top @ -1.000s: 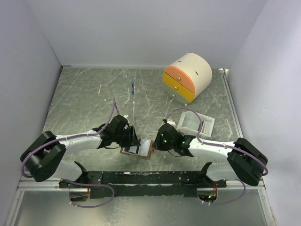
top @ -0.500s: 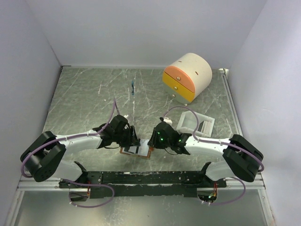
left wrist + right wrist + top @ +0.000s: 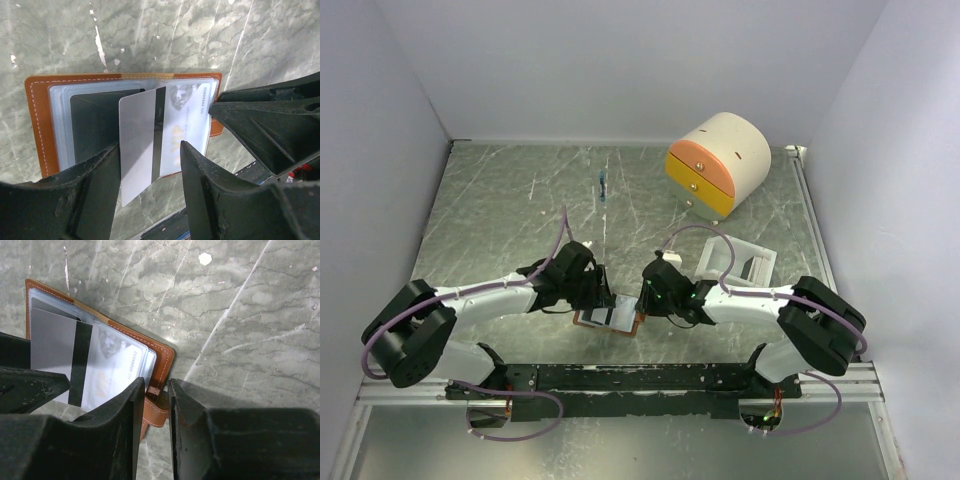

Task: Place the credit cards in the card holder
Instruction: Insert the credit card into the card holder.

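The card holder (image 3: pixel 610 320), a brown leather wallet (image 3: pixel 37 125), lies open on the table between both arms, its clear sleeves up. A pale grey credit card (image 3: pixel 137 140) with a black stripe stands tilted over the wallet's middle, its lower end past the near edge. My left gripper (image 3: pixel 150 145) straddles this card: the card rests against one finger, with a gap to the other. A printed card (image 3: pixel 190 115) sits inside a sleeve on the right half. My right gripper (image 3: pixel 156 382) is nearly shut, pinching the wallet's snap strap (image 3: pixel 157 402) at its right edge (image 3: pixel 162 355).
A cream-and-orange drawer box (image 3: pixel 718 163) stands at the back right. A white tray (image 3: pixel 735 260) sits just behind my right arm. A small blue item (image 3: pixel 604 185) lies further back. The black base rail (image 3: pixel 640 378) runs close in front of the wallet.
My right gripper has slid left from beside the wallet onto its right edge and strap. The left gripper and the card between its fingers have barely moved.
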`<action>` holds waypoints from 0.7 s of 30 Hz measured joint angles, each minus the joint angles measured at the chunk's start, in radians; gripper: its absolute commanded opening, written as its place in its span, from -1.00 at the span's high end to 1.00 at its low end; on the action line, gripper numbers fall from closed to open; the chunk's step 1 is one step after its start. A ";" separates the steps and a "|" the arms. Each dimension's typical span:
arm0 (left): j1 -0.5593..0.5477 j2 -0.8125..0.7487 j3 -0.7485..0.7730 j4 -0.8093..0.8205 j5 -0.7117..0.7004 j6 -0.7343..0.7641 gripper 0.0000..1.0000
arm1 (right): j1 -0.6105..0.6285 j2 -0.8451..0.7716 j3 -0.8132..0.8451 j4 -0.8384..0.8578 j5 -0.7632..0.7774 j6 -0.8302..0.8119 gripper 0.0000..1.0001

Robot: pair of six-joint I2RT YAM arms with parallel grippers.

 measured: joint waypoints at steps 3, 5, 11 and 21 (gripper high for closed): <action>0.000 -0.003 0.004 -0.016 -0.016 0.001 -0.19 | 0.002 0.000 -0.001 0.002 0.002 0.000 0.50; 0.000 -0.006 0.006 -0.025 -0.027 0.001 -0.19 | 0.002 0.000 -0.002 0.003 0.003 0.000 0.50; 0.000 -0.006 0.012 -0.035 -0.043 0.004 -0.18 | 0.006 0.002 -0.002 0.006 0.004 -0.001 0.51; 0.000 0.008 0.031 -0.050 -0.050 0.026 -0.14 | 0.014 0.002 -0.002 0.006 0.007 -0.007 0.53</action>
